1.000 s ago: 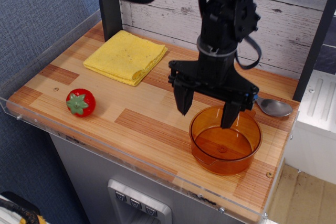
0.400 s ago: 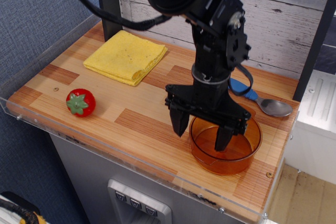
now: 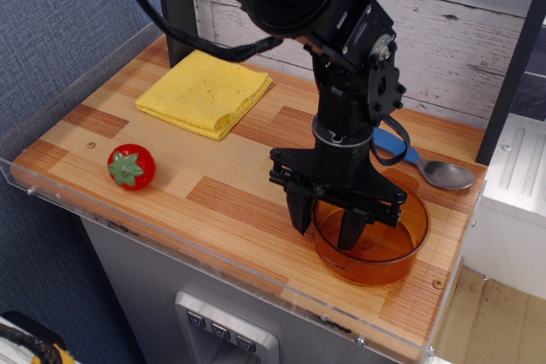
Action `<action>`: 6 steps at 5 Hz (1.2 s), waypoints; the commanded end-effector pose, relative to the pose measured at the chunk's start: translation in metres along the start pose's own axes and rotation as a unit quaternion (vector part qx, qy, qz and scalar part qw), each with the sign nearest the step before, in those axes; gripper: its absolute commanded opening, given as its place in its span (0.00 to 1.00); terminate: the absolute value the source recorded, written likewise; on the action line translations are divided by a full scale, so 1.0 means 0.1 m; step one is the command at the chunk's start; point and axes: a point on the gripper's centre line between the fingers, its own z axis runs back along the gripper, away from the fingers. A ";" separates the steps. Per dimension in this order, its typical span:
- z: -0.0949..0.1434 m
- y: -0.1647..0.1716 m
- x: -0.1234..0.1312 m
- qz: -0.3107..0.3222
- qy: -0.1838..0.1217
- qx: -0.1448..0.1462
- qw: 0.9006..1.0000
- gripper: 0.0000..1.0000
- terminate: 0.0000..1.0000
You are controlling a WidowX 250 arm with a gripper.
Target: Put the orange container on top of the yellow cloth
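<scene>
The orange container (image 3: 394,249), a round translucent amber bowl, stands on the wooden table (image 3: 230,172) at the front right. My gripper (image 3: 325,223) is lowered over its left wall. One finger is outside the bowl and the other is inside it, with a gap still between the jaws, so it is open. The yellow cloth (image 3: 205,91) lies folded flat at the back left, well away from the bowl and with nothing on it.
A red tomato toy (image 3: 130,166) sits near the front left edge. A metal spoon with a blue handle (image 3: 444,174) lies just behind the bowl, partly hidden by the arm. A clear plastic lip runs along the table's front and left edges.
The gripper has come down from above the bowl to straddle its left wall. The jaws have narrowed. The bowl has barely moved.
</scene>
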 end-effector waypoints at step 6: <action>0.54 0.64 0.40 0.165 -0.071 -0.007 0.984 0.00 0.00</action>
